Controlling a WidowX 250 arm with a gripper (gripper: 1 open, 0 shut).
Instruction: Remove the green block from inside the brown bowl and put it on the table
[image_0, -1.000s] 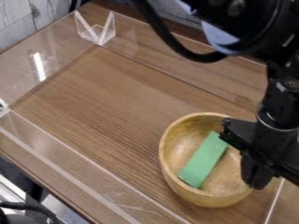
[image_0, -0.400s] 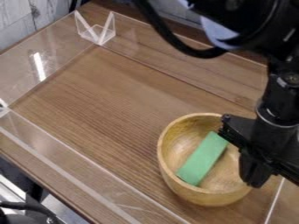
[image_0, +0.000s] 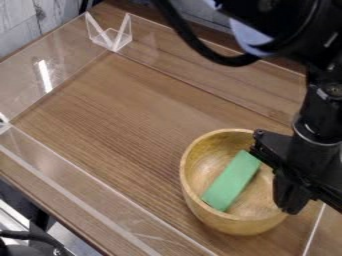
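Observation:
A bright green block (image_0: 233, 184) lies slanted inside the brown bowl (image_0: 203, 160), which sits on the table (image_0: 134, 110) at the lower right. My black gripper (image_0: 289, 200) points straight down into the right side of the bowl, just right of the block's upper end. Its fingers look spread apart, open, one near the block's upper end and the other at the bowl's lower right rim. I cannot tell whether they touch the block. The fingertips hide part of the bowl's right wall.
Low clear acrylic walls (image_0: 54, 70) edge the table on the left and front. A clear acrylic corner piece (image_0: 110, 34) stands at the back left. The black arm and cables (image_0: 254, 30) hang over the back right.

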